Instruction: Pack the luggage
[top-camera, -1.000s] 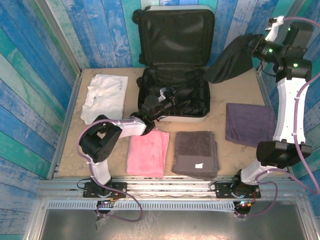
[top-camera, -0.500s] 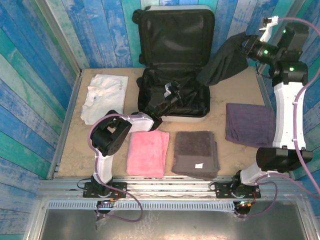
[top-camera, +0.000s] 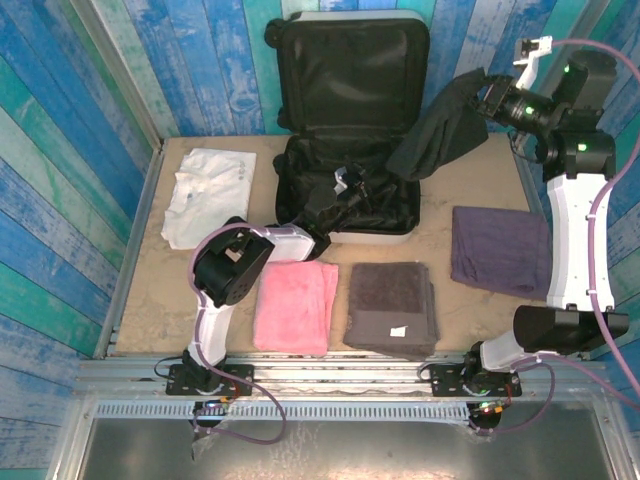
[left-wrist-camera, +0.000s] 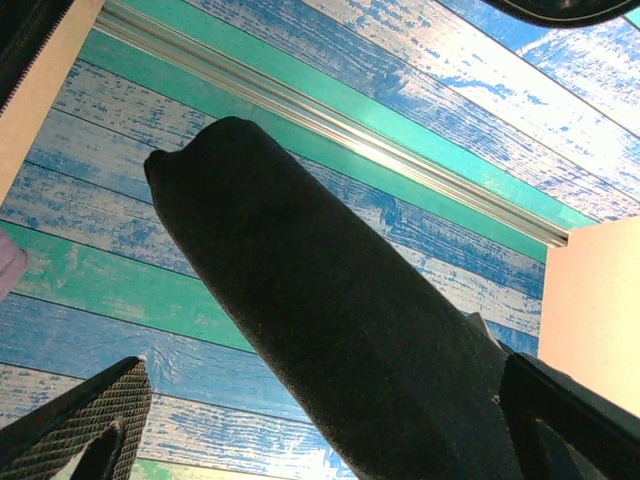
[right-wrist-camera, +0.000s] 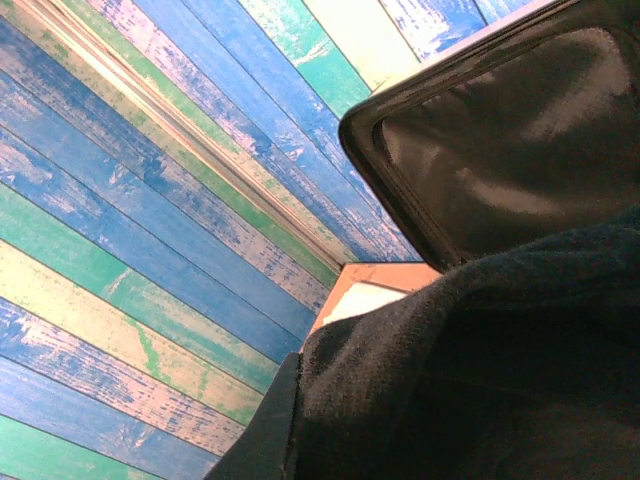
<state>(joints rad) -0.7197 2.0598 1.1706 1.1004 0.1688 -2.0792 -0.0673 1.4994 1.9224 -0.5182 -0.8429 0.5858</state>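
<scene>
Three folded cloths line the near part of the table (top-camera: 150, 300). The pink towel (top-camera: 295, 305) and grey towel (top-camera: 392, 307) lie side by side just behind the front rail, w/ a narrow bare gap btw them. The purple towel (top-camera: 499, 248) lies a bit further back, close to the R edge. We see the widest bare patch at the near-left corner, left of the pink towel.

Further back on the L, the white garment (top-camera: 208, 195) lies near the L edge, w/ a bare strip btw it and the luggage (top-camera: 350, 80). The luggage sits centre-rear and open: base flat on the table, front rim just behind the pink and grey towels, lid upright against the back wall (top-camera: 200, 60).

The left gripper (top-camera: 352, 190) is inside the base rims, over the black lining; we can't tell if it touches. Its wrist view shows the fingers (left-wrist-camera: 75, 425) spread wide, released. Bare table also runs btw the luggage's R rim and the purple towel.

Up at the rear R, the right gripper (top-camera: 490, 98) is clenched on the top corner of the black garment (top-camera: 440, 135), which hangs above the table. Its lower tip overlaps the luggage's R rim in the overhead view; we can't tell if they touch.
</scene>
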